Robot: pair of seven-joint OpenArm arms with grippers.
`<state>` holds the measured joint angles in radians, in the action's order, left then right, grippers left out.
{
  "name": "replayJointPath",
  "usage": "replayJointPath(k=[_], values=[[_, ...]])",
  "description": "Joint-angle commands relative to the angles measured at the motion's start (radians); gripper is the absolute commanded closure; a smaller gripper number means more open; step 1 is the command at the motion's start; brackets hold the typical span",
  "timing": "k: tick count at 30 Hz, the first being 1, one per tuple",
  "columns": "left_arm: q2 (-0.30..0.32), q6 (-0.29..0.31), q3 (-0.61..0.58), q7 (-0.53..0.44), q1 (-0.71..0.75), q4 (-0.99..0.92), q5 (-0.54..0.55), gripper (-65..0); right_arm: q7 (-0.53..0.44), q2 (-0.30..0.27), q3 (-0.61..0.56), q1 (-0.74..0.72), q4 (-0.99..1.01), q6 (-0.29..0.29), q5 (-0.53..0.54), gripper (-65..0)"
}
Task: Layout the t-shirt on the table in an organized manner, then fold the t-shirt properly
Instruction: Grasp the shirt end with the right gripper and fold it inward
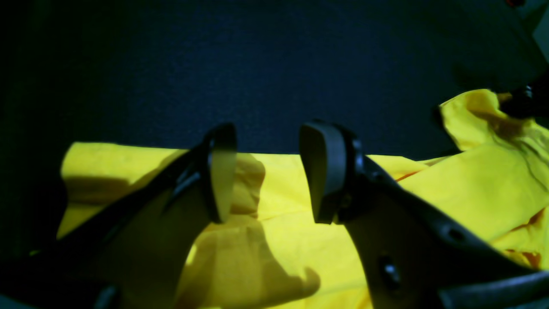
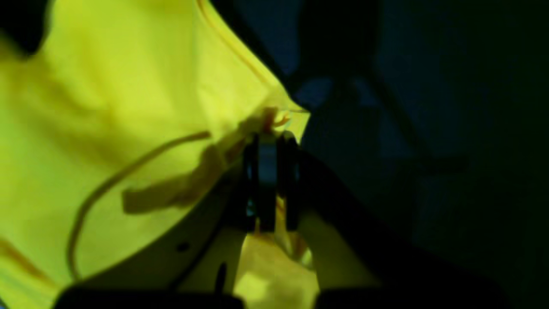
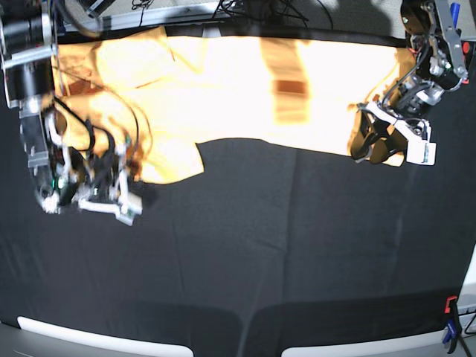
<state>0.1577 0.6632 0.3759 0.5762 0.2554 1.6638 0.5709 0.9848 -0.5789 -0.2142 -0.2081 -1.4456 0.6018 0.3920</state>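
The t-shirt (image 3: 230,93) lies spread along the far side of the black table (image 3: 245,245), with one flap hanging toward the front at the left. It looks yellow in both wrist views. My left gripper (image 3: 374,145) is open and hovers over the shirt's right edge. In the left wrist view its jaws (image 1: 272,171) stand wide apart above the cloth (image 1: 283,223). My right gripper (image 3: 128,178) is at the shirt's left front part. In the right wrist view it (image 2: 270,146) is shut on a corner of the cloth (image 2: 128,107), which pokes out past the tips.
A blue and red clamp (image 3: 450,327) sits at the table's front right corner. Cables (image 3: 253,9) run along the far edge. White pieces (image 3: 97,343) line the front edge. Bare black cloth fills the middle and front.
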Motion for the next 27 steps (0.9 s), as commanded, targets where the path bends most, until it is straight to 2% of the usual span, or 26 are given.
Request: replayJointPath(k=[1,5,12,27], values=[[0.006,0.010,0.003,-0.028,-0.009,0.019,0.020,-25.6,-0.016,-0.031,0.021,0.003,-0.071,-0.012,0.025,0.0],[0.006,0.010,0.003,-0.028,-0.009,0.019,0.020,-25.6,-0.014,-0.055,0.059,0.127,-0.284,-0.047,0.046,0.0],[0.006,0.010,0.003,-0.028,-0.009,0.019,0.020,-25.6,0.002,-0.034,0.135,0.318,-0.560,-0.051,0.046,0.0],[0.007,0.010,0.003,-0.028,-0.009,0.019,0.020,-25.6,-0.001,-0.027,0.140,0.633,-0.790,-0.051,0.058,0.0]])
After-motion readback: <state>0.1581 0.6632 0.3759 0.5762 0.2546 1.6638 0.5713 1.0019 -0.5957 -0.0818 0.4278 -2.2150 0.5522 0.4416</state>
